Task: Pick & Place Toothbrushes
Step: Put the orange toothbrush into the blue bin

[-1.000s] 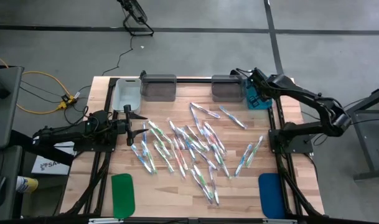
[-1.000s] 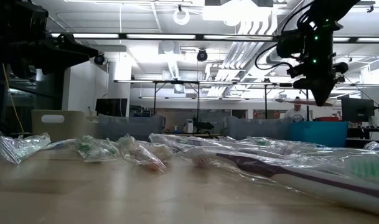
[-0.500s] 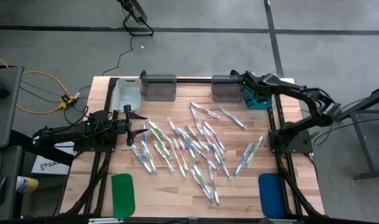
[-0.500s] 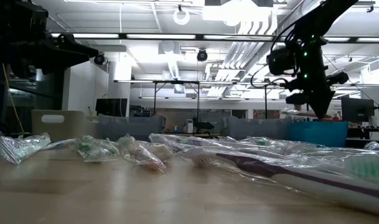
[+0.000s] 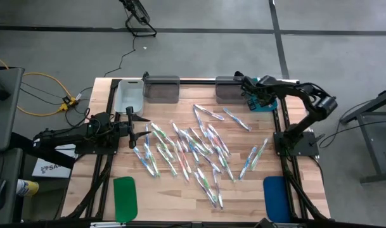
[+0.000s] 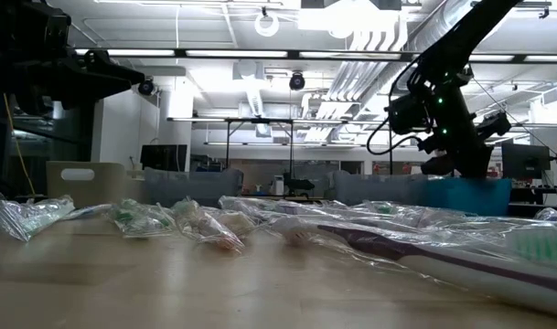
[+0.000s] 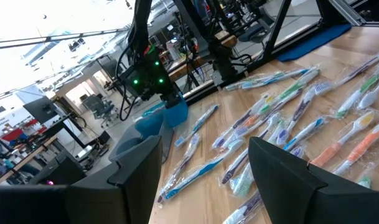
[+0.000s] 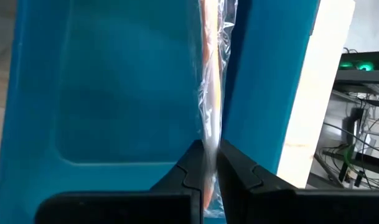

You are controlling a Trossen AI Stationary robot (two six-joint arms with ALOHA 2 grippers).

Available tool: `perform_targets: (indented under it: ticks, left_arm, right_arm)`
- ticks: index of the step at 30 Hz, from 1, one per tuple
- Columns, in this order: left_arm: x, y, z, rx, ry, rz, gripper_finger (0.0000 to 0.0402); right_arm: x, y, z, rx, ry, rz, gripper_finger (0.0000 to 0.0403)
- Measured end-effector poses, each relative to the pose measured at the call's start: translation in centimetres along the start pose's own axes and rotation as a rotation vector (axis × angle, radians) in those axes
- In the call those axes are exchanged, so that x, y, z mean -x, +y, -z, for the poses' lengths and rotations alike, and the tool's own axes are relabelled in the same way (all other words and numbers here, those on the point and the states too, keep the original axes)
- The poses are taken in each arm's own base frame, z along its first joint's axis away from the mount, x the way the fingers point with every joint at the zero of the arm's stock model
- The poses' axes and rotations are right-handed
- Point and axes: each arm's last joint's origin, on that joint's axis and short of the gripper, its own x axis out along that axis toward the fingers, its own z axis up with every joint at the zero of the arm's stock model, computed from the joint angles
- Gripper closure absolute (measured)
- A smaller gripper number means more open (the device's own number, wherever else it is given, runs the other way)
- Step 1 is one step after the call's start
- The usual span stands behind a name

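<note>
Blue bin (image 8: 114, 93) below, right end effector (image 8: 205, 163) pinching wrapped toothbrush (image 8: 209, 81), long axis running straight ahead

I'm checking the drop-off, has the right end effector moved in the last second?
Yes. In the high view the right end effector, shut on a wrapped toothbrush, has drawn its arm in over the blue bin; in the low view it has sunk toward that bin.

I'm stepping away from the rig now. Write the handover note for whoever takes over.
Right claw: shut on a wrapped toothbrush, hanging over the blue bin at the table's far right corner.
Left claw: open, empty, waiting at the left edge of the toothbrush pile.
Done: this one brush carried to the bin, not yet released.
Left: release it, then clear the pile still spread mid-table.
</note>
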Motion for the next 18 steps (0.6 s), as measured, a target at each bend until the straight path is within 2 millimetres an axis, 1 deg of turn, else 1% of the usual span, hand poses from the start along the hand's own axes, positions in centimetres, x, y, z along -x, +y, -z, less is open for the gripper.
perform_targets:
  ticks: [5,18]
  left_arm:
    - [0.00,0.00,0.00,0.000,0.000,0.000,0.0169]
    - [0.00,0.00,0.00,0.000,0.000,0.000,0.0169]
  right_arm:
    - [-0.02,0.02,0.00,0.001,0.001,-0.001,0.0374]
    - [0.07,-0.12,0.48,0.002,0.038,0.023,0.0279]
